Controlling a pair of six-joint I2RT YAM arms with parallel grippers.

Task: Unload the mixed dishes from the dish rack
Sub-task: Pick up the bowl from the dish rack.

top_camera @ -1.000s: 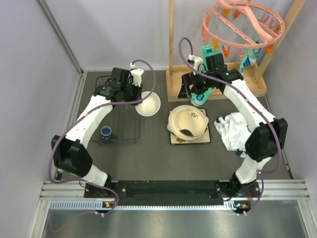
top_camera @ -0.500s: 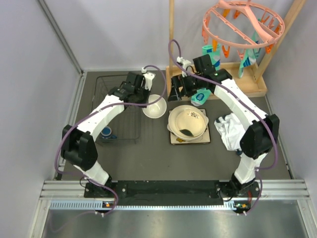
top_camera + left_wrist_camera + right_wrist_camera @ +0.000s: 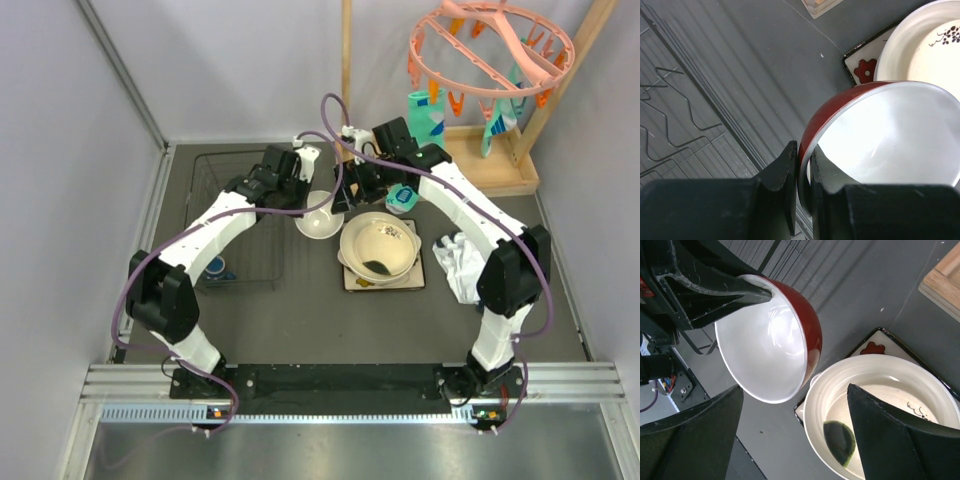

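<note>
The left claw [image 3: 804, 170] is clamping the rim of the red bowl [image 3: 890, 135], which is tilting, mouth facing the wide-spread right claw [image 3: 795, 390].

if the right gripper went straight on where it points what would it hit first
Likely the small bowl, red outside, white inside, pinched at its rim by the left gripper: its lower edge lies between the fingers of the open right gripper. Depth unclear; the large cream dish lies beyond.
</note>
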